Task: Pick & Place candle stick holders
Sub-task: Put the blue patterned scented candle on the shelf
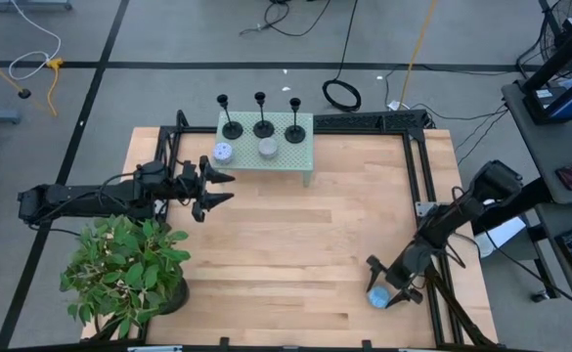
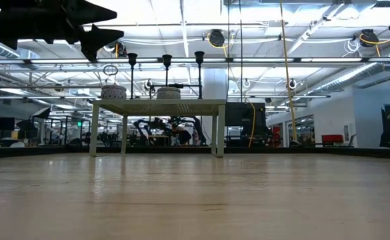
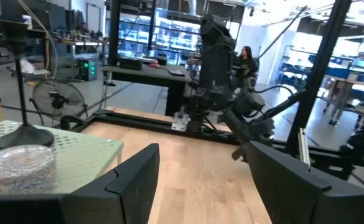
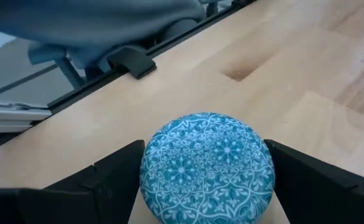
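Note:
Three black candle stick holders stand upright on their round bases along the far edge of a small green table. They also show in the low view. One shows in the left wrist view. My left gripper is open and empty. It hovers level, just off the small table's near left corner. My right gripper is at the big table's near right, shut on a blue patterned round tin. My right gripper pinches the blue tin between its two fingers, on two opposite sides of its round wall. The fingers slant down from the table's right. The tin sits flat on the wooden table, lid up.
A pale lavender round tin and a silver-grey round tin sit on the green table in front of the holders. A potted plant stands at the near left. Black rails run along the table's far and right edges.

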`<control>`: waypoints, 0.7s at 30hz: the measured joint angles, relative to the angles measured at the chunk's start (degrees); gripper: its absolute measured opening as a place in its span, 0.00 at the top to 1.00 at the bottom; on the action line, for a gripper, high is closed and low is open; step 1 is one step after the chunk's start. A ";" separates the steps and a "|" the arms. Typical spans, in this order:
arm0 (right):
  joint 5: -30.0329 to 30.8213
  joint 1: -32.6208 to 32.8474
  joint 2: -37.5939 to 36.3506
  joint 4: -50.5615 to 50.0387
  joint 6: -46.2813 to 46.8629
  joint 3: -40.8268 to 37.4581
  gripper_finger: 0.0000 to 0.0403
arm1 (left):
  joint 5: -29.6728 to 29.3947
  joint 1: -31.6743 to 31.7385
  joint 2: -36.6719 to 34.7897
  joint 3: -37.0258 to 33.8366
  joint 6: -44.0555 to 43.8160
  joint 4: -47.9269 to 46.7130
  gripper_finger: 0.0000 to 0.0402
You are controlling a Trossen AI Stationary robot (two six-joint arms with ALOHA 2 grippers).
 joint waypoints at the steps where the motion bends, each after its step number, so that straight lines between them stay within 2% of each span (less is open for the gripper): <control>1: 0.01 -0.02 0.75 0.42 0.00 0.03 0.23 | -0.24 0.00 -0.01 0.00 0.00 0.00 0.38; 6: 1.61 -0.23 4.21 5.56 -2.97 -0.02 0.23 | -0.47 0.00 -0.01 0.00 0.00 0.28 0.38; 9: 6.77 -0.27 5.14 7.27 -4.08 -0.10 0.23 | -0.52 0.00 0.02 0.00 -0.01 0.26 0.38; 13: 13.66 -1.22 5.07 6.05 1.34 -0.06 0.26 | -0.54 0.00 0.02 0.00 -0.02 0.25 0.38; 17: 19.93 -4.06 5.08 5.71 6.17 -0.02 0.27 | -0.56 0.00 0.02 0.00 -0.02 0.26 0.38; 21: 28.19 -8.39 5.14 7.65 6.06 -0.06 0.27 | -0.54 0.00 0.00 0.00 -0.02 0.37 0.38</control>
